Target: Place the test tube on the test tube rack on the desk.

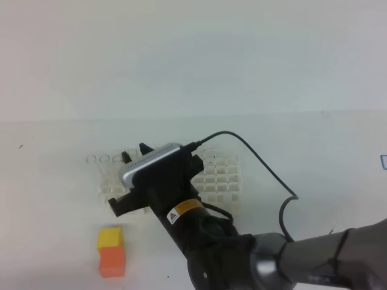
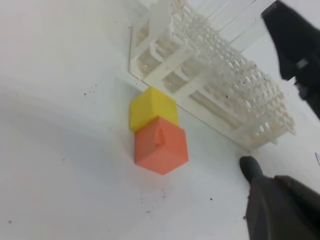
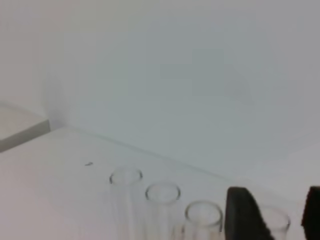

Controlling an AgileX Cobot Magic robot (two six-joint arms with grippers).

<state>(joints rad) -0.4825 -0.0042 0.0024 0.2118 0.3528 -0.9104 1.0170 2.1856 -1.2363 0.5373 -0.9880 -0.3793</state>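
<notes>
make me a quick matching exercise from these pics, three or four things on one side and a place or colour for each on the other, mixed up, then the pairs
Things:
1. test tube rack
2. yellow block
3. orange block
4. right gripper

Descriptions:
A. dark fingers standing apart either side of a clear tube rim
B. the nearer half of the two-colour block
C. white lattice of square holes
D. joined to the orange block, on the side facing the rack

Pairs: 1-C, 2-D, 3-B, 4-A

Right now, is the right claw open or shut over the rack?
Open. In the right wrist view the right claw shows two dark fingertips apart, a test tube rim between them, standing upright in a row in the test tube rack.
</notes>
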